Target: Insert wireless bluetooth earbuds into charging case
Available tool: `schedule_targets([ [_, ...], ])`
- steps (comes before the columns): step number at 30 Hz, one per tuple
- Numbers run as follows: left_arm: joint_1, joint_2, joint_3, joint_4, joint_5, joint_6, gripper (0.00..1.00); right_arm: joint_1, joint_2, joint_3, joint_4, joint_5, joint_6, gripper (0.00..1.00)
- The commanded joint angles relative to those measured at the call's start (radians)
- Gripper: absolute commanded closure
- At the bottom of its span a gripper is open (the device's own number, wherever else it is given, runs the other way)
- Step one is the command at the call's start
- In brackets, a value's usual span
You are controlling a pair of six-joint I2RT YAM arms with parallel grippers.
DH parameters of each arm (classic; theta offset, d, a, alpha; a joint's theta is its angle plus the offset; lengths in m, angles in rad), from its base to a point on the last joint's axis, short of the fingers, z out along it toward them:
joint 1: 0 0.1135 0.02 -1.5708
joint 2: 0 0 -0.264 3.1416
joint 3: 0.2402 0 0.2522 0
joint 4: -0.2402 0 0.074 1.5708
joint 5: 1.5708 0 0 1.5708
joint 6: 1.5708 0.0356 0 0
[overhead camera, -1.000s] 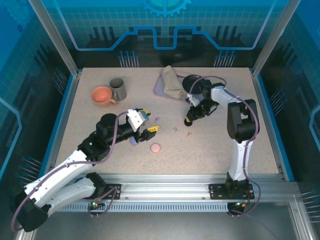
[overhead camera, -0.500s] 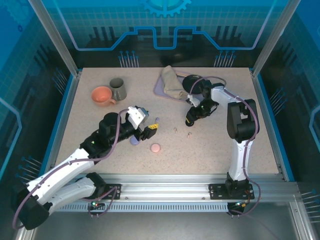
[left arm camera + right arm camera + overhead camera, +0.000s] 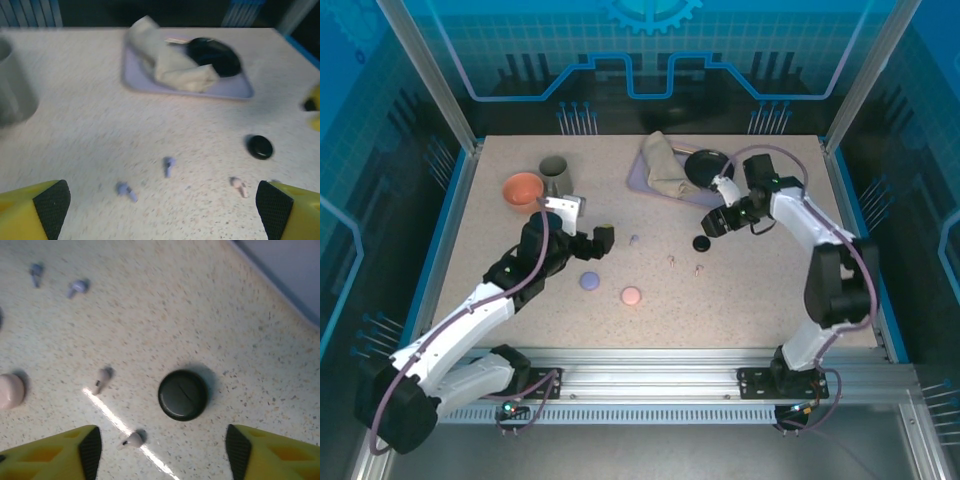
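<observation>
With the left jaws and right jaws both spread wide and empty, the right jaws should be centred over the small round black case [image 3: 183,394] before being closed.

An orange cup [image 3: 523,188] is sitting in the upper left of the top view on the speckled beige table [image 3: 770,290], with a grey mug [image 3: 554,168] standing just beside it on the right. At upper centre, a lilac tray [image 3: 635,180] is lying flat. It is carrying a crumpled beige cloth [image 3: 665,168], and a round black dish [image 3: 700,163] is resting against the cloth's right side.
</observation>
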Motion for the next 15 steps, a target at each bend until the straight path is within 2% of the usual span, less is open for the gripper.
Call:
schedule_targets([
  [1, 0.061, 0.026, 0.030, -0.135, -0.060, -0.215, 0.01, 0.029, -0.142, -0.108, 0.190, -0.067, 0.006, 0.24],
  [5, 0.142, 0.064, 0.024, -0.175, 0.059, -0.319, 0.01, 0.110, -0.246, -0.180, 0.217, -0.055, -0.055, 0.18],
  [9, 0.199, 0.085, -0.004, -0.150, 0.174, -0.374, 0.01, 0.232, -0.323, -0.262, 0.269, -0.002, -0.110, 0.09],
  [12, 0.228, 0.083, -0.023, -0.127, 0.234, -0.389, 0.01, 0.342, -0.342, -0.315, 0.312, 0.061, -0.156, 0.01],
  [15, 0.258, 0.081, -0.037, -0.115, 0.303, -0.391, 0.01, 0.423, -0.310, -0.323, 0.312, 0.104, -0.195, 0.00],
])
